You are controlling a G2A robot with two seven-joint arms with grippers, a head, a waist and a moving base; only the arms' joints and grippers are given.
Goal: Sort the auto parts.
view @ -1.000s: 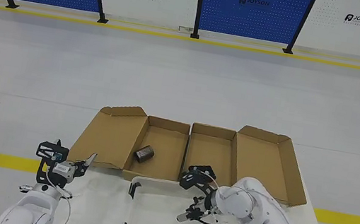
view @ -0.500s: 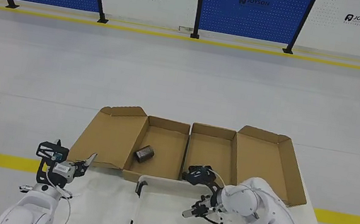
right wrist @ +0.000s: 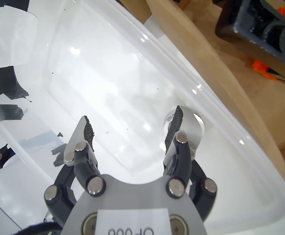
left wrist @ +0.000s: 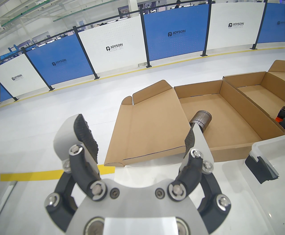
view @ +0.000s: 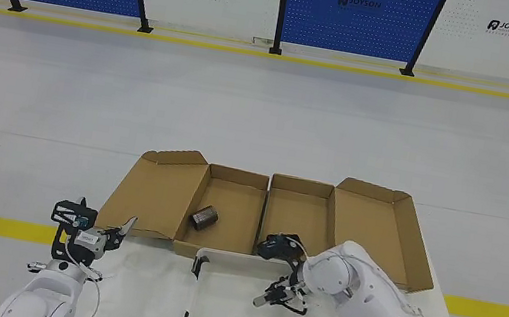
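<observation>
Two open brown cardboard boxes sit side by side at the far side of the white table (view: 143, 282), lids folded outward. We see the left box (view: 236, 206) (left wrist: 222, 111) holding a dark metal cylinder (view: 203, 217) (left wrist: 200, 119) that lies on its side. In the left wrist view one finger of the left gripper (left wrist: 135, 126) covers the cylinder's near end. That gripper hangs over the table's left part, close to the front edge of the left box's lid, its fingers spread wide with nothing between them.

Just in front of the boxes stands a clear plastic bin (view: 231, 297) (right wrist: 111, 66) with a black clip (left wrist: 260, 167) on its end wall. The right gripper (view: 272, 298) (right wrist: 132, 115) hangs over the bin's inside, near the wall that faces the boxes. Its fingers are apart and grip nothing. Behind one finger (right wrist: 173, 126) we make out a small round shiny shape (right wrist: 196, 124), half hidden. We cannot tell whether it is a part or a reflection.

Over the right box (view: 301, 212) the right wrist view catches a dark grey blocky part (right wrist: 256, 26) with an orange piece, blurred and cut off by the frame edge, so we cannot tell how it lies
</observation>
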